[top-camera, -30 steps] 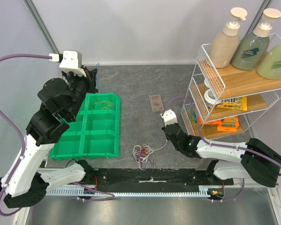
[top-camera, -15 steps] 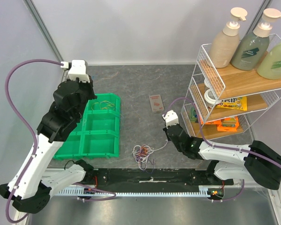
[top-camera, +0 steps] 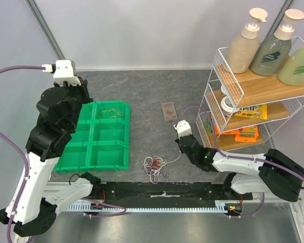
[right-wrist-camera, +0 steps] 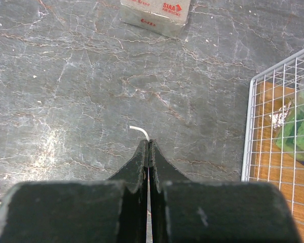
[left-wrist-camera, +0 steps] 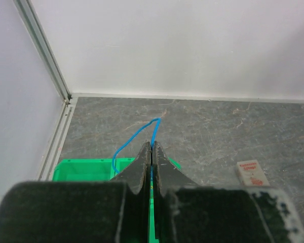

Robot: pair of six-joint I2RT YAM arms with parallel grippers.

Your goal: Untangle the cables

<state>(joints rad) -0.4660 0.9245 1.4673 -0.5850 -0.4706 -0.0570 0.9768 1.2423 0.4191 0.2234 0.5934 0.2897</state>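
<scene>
A tangle of thin coloured cables (top-camera: 154, 164) lies on the grey table near the front edge. A white cable runs from it to my right gripper (top-camera: 179, 147), which is shut on it; the white end (right-wrist-camera: 138, 130) pokes out past the closed tips (right-wrist-camera: 148, 142). My left gripper (top-camera: 84, 81) is raised over the back of the green tray (top-camera: 104, 152) and is shut on a blue cable (left-wrist-camera: 137, 134), which loops out beyond the tips (left-wrist-camera: 152, 144). A yellow cable (top-camera: 110, 112) lies in the tray's back right compartment.
A small card box (top-camera: 168, 110) lies behind the right gripper, also in the right wrist view (right-wrist-camera: 155, 11). A white wire rack (top-camera: 243, 101) with bottles and snacks stands at the right. Wall and metal post (left-wrist-camera: 43, 50) close off the back left.
My left arm has swung with the blue cable, first right and nearer, then back left toward the corner. The right gripper and the tangle have barely moved.
</scene>
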